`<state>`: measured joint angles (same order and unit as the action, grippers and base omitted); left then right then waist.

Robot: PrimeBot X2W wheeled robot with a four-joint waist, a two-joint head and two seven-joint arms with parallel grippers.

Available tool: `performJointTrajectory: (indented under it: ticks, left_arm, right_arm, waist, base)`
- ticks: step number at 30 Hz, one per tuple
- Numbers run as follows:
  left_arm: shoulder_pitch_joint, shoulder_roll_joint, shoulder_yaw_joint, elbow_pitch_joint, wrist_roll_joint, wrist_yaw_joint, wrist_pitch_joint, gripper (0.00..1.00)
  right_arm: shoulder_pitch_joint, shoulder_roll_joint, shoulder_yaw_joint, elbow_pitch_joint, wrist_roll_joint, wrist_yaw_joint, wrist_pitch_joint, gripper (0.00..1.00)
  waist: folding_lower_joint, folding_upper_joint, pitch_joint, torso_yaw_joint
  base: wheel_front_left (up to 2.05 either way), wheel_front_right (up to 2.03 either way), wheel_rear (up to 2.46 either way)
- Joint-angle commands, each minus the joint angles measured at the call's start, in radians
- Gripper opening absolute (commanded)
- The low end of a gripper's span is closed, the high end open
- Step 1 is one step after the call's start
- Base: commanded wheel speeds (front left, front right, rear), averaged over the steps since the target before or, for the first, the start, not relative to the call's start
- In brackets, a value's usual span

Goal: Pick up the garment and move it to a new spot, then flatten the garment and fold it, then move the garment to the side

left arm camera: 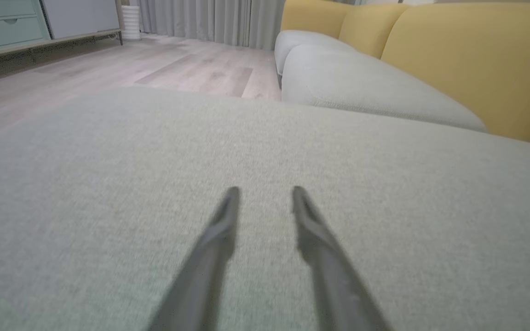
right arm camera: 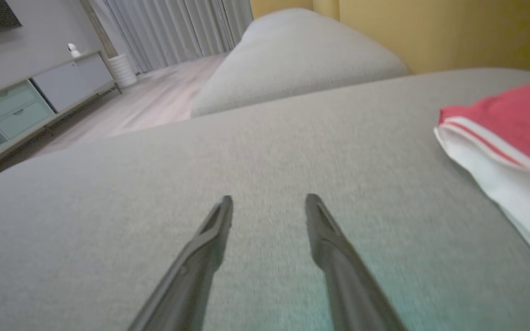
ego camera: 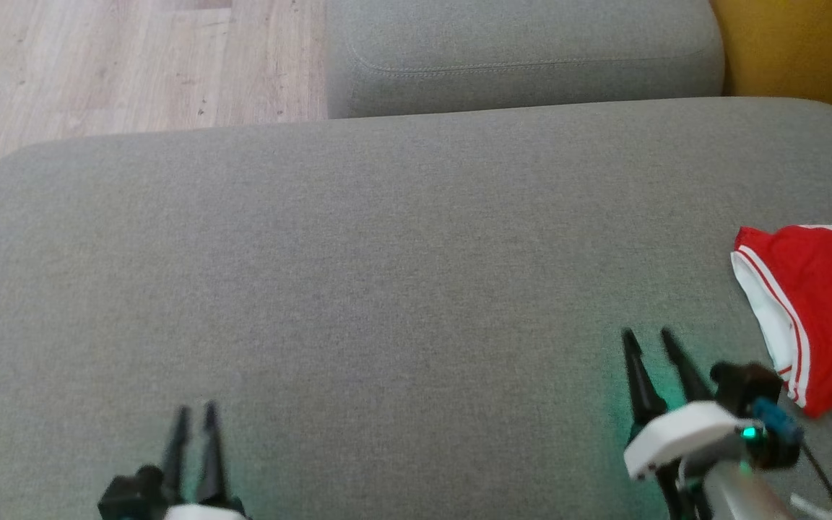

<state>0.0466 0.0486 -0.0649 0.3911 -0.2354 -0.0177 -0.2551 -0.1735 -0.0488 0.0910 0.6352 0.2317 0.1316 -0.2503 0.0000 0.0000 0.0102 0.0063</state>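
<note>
The garment (ego camera: 824, 310) is red with white trim and lies folded at the right edge of the grey cushion (ego camera: 387, 289), partly cut off by the head view's border. In the right wrist view the garment (right arm camera: 509, 138) sits to the right of the fingers, apart from them. My right gripper (ego camera: 651, 336) hovers open just left of the garment, with nothing between its fingers (right arm camera: 221, 216). Low at the left, my left gripper (ego camera: 196, 412) is open over bare cushion, and its fingers (left arm camera: 230, 207) hold nothing.
A second grey cushion (ego camera: 524, 50) lies beyond the first, with a yellow sofa back (ego camera: 799, 50) at the far right. Wooden floor (ego camera: 120, 65) shows past the cushion's far left edge. A low cabinet (left arm camera: 39, 23) and curtains (left arm camera: 210, 18) stand across the room.
</note>
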Motion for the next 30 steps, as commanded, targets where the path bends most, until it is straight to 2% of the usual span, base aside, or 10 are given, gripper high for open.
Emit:
performJointTrajectory:
  ticks: [1, 4, 30]
  left_arm:
    - [0.001, -0.001, -0.001, 0.011, 0.0, 0.0, 0.0, 0.0]
    - [0.011, -0.001, 0.0, 0.052, -0.005, 0.0, 0.002, 0.0]
    - [-0.023, 0.0, 0.037, 0.011, -0.29, -0.024, 0.078, 0.0]
  right_arm:
    - [0.004, 0.001, 0.0, 0.01, 0.0, 0.0, 0.001, 0.0]
    - [0.032, 0.002, -0.001, 0.047, 0.004, 0.0, 0.003, 0.0]
    - [0.04, 0.001, -0.043, -0.045, 0.29, 0.0, 0.078, 0.0]
  waist:
    - [0.0, 0.0, 0.0, 0.0]
    - [0.0, 0.0, 0.0, 0.0]
    - [0.0, 0.0, -0.002, -0.001]
  base:
    - [0.0, 0.0, 0.0]
    - [0.0, 0.0, 0.0]
    - [0.0, 0.0, 0.0]
